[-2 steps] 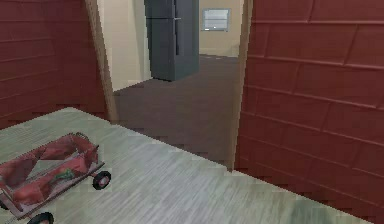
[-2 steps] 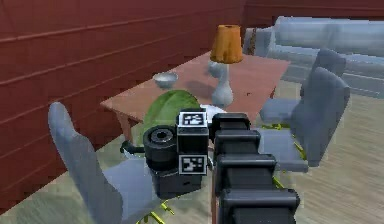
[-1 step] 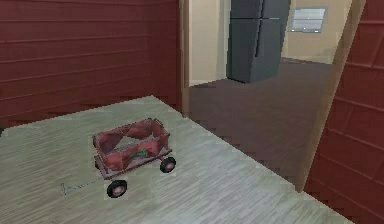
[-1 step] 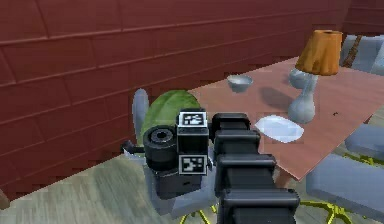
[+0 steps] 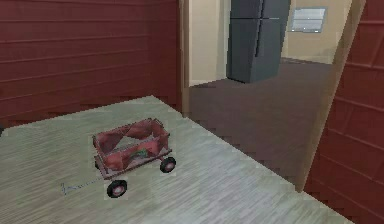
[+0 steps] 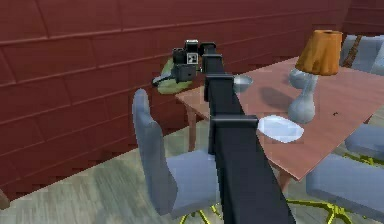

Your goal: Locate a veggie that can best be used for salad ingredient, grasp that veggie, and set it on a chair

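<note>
Showing just beside the gripper is a greenish blob; whether it's held, I cannot tell.

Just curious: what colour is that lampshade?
Orange; the lampshade shows best in arm side view.

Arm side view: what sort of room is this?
Probably a house's dining area: a table with a chair drawn up, and a lamp and plate on it.

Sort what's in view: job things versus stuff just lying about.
Job: hand, green leafy thing at the hand, grey chair.
Lying about: red toy wagon, fridge, table, lamp, white plate.
</note>
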